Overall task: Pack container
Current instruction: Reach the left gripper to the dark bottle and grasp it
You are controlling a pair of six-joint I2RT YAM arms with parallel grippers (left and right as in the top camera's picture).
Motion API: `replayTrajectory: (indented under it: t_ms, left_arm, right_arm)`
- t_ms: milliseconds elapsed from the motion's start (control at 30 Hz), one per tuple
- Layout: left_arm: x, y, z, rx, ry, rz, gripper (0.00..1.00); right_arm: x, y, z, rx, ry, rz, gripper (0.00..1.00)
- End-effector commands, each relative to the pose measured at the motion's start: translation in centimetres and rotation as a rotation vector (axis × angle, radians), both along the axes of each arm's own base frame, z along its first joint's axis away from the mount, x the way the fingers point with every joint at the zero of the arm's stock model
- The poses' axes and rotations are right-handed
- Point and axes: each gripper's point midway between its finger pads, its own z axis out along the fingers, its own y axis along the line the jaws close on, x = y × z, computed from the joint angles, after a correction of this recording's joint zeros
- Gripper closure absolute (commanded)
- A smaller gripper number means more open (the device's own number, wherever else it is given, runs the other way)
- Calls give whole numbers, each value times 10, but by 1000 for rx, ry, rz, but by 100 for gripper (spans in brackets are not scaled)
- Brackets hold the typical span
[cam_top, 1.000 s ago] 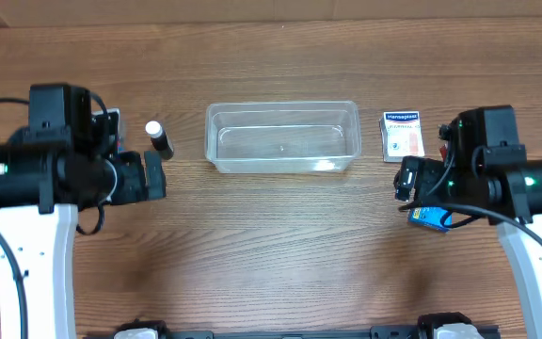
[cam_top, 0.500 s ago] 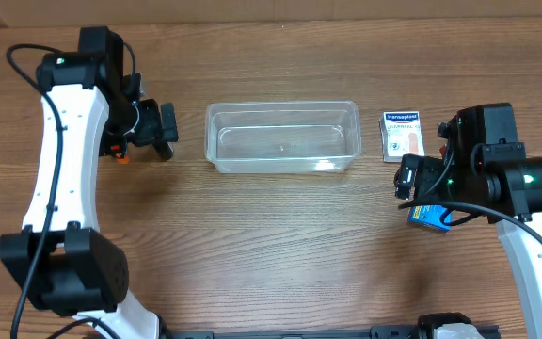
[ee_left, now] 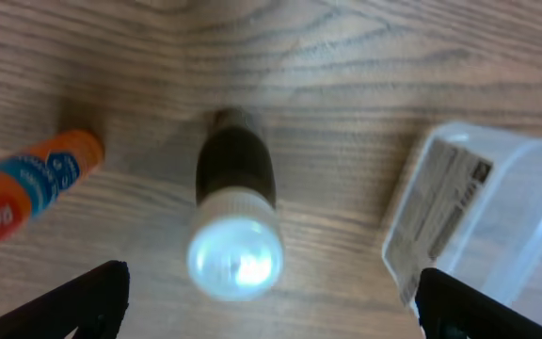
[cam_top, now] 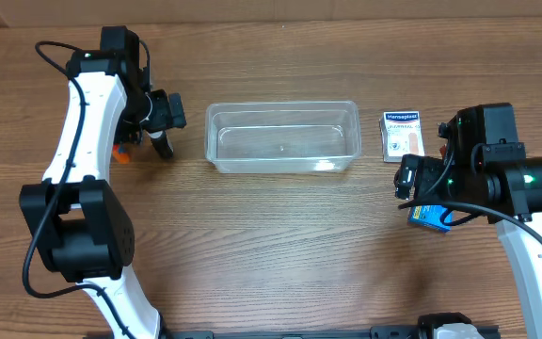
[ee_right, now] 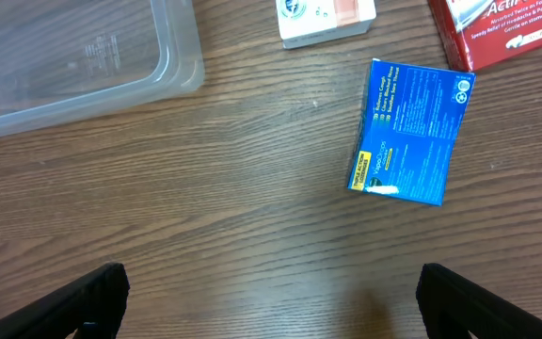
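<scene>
A brown wood-grain desk fills every view. The container sits upper centre overhead. Left fingers spread above a small bottle; right fingers spread near a blue box.

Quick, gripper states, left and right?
Left gripper: open, empty, jaws spread above the small bottle.
Right gripper: open, empty.

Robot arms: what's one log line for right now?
left gripper open above bottle | right gripper open near blue box | bin empty

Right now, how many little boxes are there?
3: a white box by the container, a blue box lying alone, a red box at the view's edge. Others may hide.
</scene>
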Motion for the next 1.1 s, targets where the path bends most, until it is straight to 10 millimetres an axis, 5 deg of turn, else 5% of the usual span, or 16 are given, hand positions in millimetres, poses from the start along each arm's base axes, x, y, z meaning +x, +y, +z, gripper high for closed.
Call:
replayTrajectory:
  t_ms: [0, 367, 567, 900, 1067]
  left_arm:
    - [13, 3, -5, 32, -23, 15, 11]
    - [14, 16, -20, 104, 6, 36, 13]
    - [16, 15, -33, 98, 28, 42, 48]
    - [9, 15, -33, 98, 54, 41, 69]
    - [6, 12, -23, 81, 71, 59, 87]
  right_arm:
    - [6, -2, 12, -9, -45, -3, 0]
    - [5, -2, 12, -9, -40, -3, 0]
    - [5, -2, 12, -9, -41, -3, 0]
    - [6, -2, 12, -9, -45, -3, 0]
    - [6, -2, 12, -9, -45, -3, 0]
